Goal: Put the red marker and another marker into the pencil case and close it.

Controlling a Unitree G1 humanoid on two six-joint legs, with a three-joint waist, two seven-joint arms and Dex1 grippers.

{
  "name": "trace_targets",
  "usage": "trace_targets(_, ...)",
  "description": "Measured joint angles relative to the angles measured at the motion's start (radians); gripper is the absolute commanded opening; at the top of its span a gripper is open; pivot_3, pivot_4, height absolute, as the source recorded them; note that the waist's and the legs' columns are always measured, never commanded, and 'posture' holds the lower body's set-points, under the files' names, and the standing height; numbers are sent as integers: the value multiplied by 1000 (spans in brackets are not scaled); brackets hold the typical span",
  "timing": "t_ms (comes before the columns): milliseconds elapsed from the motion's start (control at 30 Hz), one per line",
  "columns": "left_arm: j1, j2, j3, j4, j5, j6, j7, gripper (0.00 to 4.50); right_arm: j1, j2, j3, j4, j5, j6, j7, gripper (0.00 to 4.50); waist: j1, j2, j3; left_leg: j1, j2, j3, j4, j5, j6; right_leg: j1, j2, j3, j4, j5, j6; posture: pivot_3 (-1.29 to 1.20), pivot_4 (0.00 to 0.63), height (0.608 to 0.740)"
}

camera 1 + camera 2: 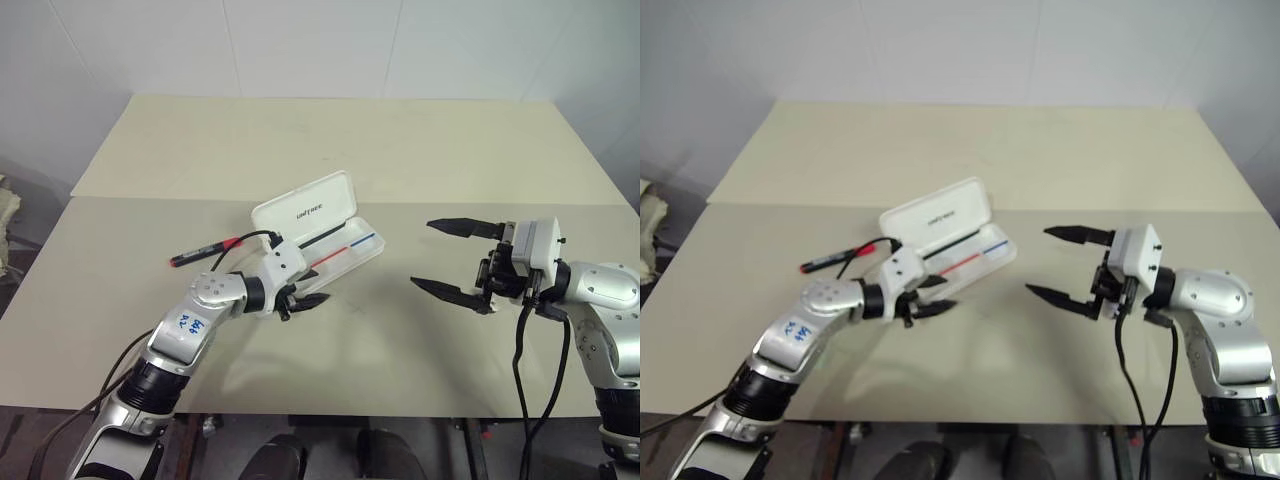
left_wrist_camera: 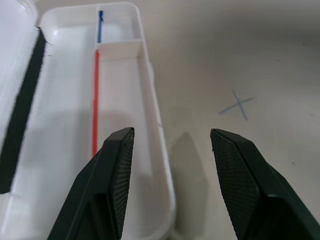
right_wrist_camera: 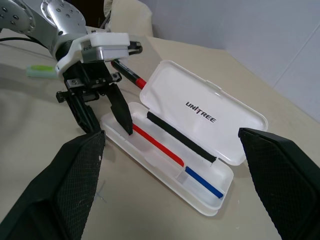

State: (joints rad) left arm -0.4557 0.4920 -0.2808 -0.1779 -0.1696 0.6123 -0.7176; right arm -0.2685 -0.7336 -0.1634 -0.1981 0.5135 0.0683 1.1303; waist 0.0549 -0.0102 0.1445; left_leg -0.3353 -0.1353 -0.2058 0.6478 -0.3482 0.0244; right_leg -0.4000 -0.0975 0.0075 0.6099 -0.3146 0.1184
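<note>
white hard-plastic pencil case (image 3: 200,145), rounded corners, hinged lid open.

the pencil case (image 3: 200,107) is glossy white plastic; the table (image 1: 420,150) is matt, smooth beige.

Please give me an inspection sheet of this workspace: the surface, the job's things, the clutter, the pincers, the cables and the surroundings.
Surface: beige table with a seam across it; a small pen cross is drawn near the case.
Job's things: pencil case open, lid up, no marker inside, red and blue lines on its floor. Red marker lies on the table beside the case. Light-green marker lies on the table beyond the left arm.
Clutter: nothing seen.
Pincers: left pincer open, empty, over the case's near end. Right pincer wide open, empty, apart from the case.
Cables: black cable hangs from the right wrist; another runs along the left arm.
Surroundings: white wall behind.
</note>
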Motion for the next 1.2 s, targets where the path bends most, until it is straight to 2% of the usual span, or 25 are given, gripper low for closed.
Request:
trace_targets(100,-9,2,-17,2,17,33,-6,2539,0,0,0,-9,0,1,-12,4500,-1,0,0,0,0,0,0,0,0,0,0,0,0,0,0,0,150,740)
trace_targets(200,-37,15,-31,6,25,75,-13,1987,0,0,0,-19,1,1,-22,4500,0,0,0,0,0,0,0,0,0,0,0,0,0,0,0,0,150,740)
trace_targets(400,-83,26,-54,31,60,97,-20,11,-15,-1,-2,-26,3,5,-34,4500,-1,-1,-1,0,0,0,0,0,0,0,0,0,1,0,0,0,150,740)
trace_targets(733,-88,28,-73,45,80,53,-55,11,-46,-1,-2,-29,3,20,-45,4500,3,-2,-1,0,0,0,2,0,0,1,0,0,1,0,1,0,150,740)
trace_targets(1000,-90,55,-120,72,81,-176,-252,11,-28,-42,-17,-10,4,29,-26,4500,21,-2,-1,-1,-1,0,1,-1,3,-1,-2,-1,1,0,1,0,150,740)
trace_targets(1200,-97,49,-151,78,92,-258,-333,11,42,-61,-50,15,3,29,-4,4500,24,-2,-1,-1,-2,2,2,-2,4,-2,-2,-1,1,0,1,0,150,740)
